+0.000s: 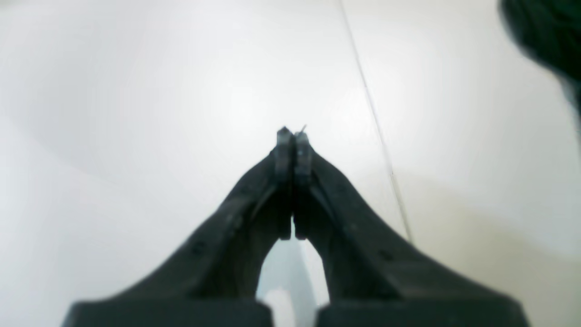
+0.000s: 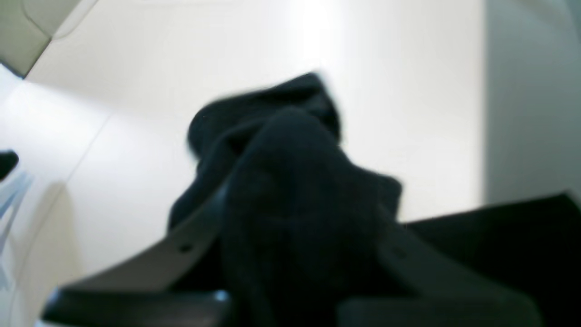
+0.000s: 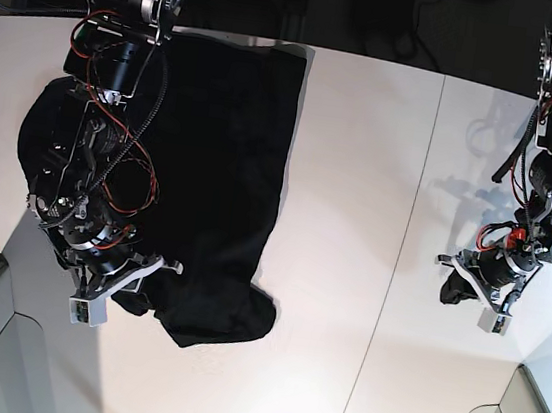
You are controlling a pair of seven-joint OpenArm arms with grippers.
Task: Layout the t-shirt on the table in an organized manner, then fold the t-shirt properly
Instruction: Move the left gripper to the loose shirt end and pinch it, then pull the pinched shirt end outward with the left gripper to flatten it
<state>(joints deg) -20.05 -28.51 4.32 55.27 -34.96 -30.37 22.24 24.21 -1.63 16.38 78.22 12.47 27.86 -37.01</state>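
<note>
Base view shows the t-shirt [image 3: 221,180] bunched lengthwise near the table's [image 3: 354,226] left edge, its long axis running from far edge to near edge. The right gripper [image 3: 130,284] sits at its near end, pinching black cloth. The left gripper [image 3: 459,290], jaws pressed together on nothing, hovers well apart beyond the seam [image 3: 405,222], so only 1 arm is within reach.
</note>
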